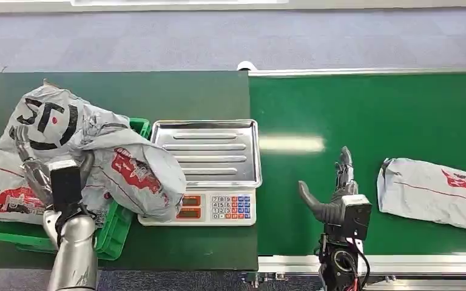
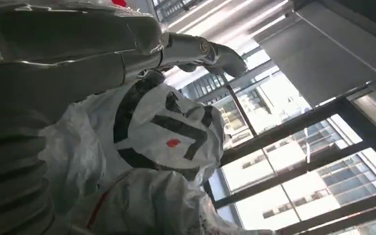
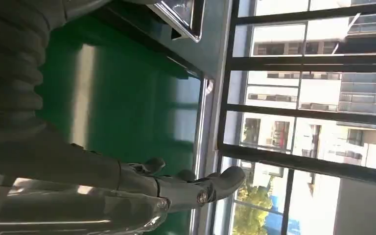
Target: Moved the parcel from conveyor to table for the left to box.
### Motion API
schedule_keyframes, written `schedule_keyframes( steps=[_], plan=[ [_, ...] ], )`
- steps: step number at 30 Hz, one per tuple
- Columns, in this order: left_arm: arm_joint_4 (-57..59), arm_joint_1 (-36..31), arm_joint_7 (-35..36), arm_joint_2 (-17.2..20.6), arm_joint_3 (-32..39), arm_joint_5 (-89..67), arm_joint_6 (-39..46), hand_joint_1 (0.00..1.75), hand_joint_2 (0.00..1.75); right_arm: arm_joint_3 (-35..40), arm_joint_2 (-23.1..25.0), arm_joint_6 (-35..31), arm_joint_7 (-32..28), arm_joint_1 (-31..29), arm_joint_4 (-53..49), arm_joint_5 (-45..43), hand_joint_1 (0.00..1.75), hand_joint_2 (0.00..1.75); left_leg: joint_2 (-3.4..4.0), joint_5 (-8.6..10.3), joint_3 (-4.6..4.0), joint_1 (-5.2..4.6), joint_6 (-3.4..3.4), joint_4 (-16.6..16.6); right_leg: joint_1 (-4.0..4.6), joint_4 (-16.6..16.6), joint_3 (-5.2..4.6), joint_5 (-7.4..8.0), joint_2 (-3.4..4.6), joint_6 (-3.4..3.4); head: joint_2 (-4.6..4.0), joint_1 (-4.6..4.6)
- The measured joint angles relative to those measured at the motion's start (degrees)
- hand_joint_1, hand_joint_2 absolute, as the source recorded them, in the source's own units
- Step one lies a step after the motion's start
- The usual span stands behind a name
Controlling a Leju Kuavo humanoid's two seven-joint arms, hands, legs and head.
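Our right hand (image 1: 334, 197) hovers empty, fingers spread, over the conveyor (image 1: 370, 121) just beside the parcel (image 1: 437, 191) we judge next to grasp, while our left hand (image 1: 48, 173) rests among bagged parcels (image 1: 97, 157) in the green box (image 1: 118, 221), its grip unclear.

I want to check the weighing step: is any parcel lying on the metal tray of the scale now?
No. In the head view the scale's tray has only the end of a parcel from the green box over its near left corner, with one parcel lying on the green conveyor.
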Motion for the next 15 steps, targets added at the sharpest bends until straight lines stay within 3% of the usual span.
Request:
schedule_keyframes(
  steps=[4, 5, 6, 7, 9, 10, 11, 13, 15],
  plan=[
    [0.89, -0.2, 0.54, 1.0, -1.77, 0.3, -0.39, 0.03, 1.75, 0.0, -0.06, 0.0, 0.0, 0.0, 0.0, 0.0, 0.0, 1.75, 0.0, 0.0, 0.17, -0.02, 0.0, 0.0, -0.02, 0.0, 0.16, 0.0, -0.01, 0.0, 0.02, 0.0],
    [0.98, -0.18, 1.34, 1.31, -2.29, 0.39, -0.88, 1.26, 1.75, 0.0, -0.07, 0.0, 0.02, 0.01, 0.0, 0.0, 0.0, 1.75, 0.0, 0.0, 0.18, -0.02, 0.0, 0.0, -0.02, 0.0, 0.17, 0.0, 0.0, 0.0, 0.02, -0.02],
    [1.11, -0.14, 2.68, 1.68, -3.1, -0.24, -1.53, 1.22, 1.75, -0.02, -0.07, 0.02, 0.02, 0.01, 0.0, 0.04, 0.0, 1.75, 0.0, 0.0, 0.18, -0.02, 0.0, 0.0, -0.02, 0.0, 0.17, 0.0, 0.0, 0.0, 0.02, -0.02],
    [1.18, -0.03, 3.69, 1.97, -3.95, -1.04, -1.94, 0.05, 1.75, -0.04, -0.07, 0.09, 0.02, 0.02, 0.0, 0.22, 0.0, 1.75, 0.0, 0.0, 0.18, -0.02, 0.0, 0.0, -0.02, 0.0, 0.17, 0.0, -0.01, 0.0, 0.02, -0.02],
    [1.18, 0.27, 4.98, 2.51, -5.79, -2.62, -2.01, 0.23, 1.75, -0.09, -0.07, 0.13, 0.02, 0.14, 0.0, 0.55, 0.0, 1.75, -0.01, 0.0, 0.19, -0.02, 0.0, 0.0, -0.02, 0.0, 0.19, 0.0, -0.01, 0.0, 0.02, -0.04],
    [1.18, 0.4, 5.49, 2.69, -6.45, -3.35, -2.01, 1.24, 1.75, -0.11, -0.07, 0.13, 0.02, 0.24, 0.0, 0.7, 0.0, 1.75, -0.02, 0.0, 0.19, -0.02, 0.0, 0.0, -0.02, 0.0, 0.2, 0.0, -0.01, 0.0, 0.02, -0.02],
    [1.18, 0.55, 6.03, 2.82, -7.23, -4.32, -2.62, 1.26, 1.75, -0.15, -0.07, 0.13, -0.04, 0.34, 0.0, 0.81, 0.0, 1.75, -0.02, 0.0, 0.19, -0.02, 0.0, 0.0, -0.02, 0.0, 0.2, 0.0, -0.01, 0.01, 0.02, -0.02],
    [1.09, 0.7, 6.95, 3.3, -9.02, -6.08, -4.59, 0.0, 1.75, -0.24, -0.07, 0.13, -0.26, 0.43, 0.0, 0.85, 0.0, 1.75, -0.03, 0.0, 0.18, -0.03, 0.0, 0.0, -0.02, 0.0, 0.2, 0.0, -0.02, 0.01, 0.02, -0.02],
    [0.78, 0.92, 6.77, 3.54, -10.36, -5.51, -4.81, 0.0, 1.75, -0.31, -0.07, 0.26, -0.33, 0.38, 0.0, 0.85, 0.0, 1.75, -0.02, 0.0, 0.17, -0.03, 0.0, 0.0, -0.02, 0.0, 0.2, 0.0, -0.01, 0.01, 0.02, 0.0]
  ],
)
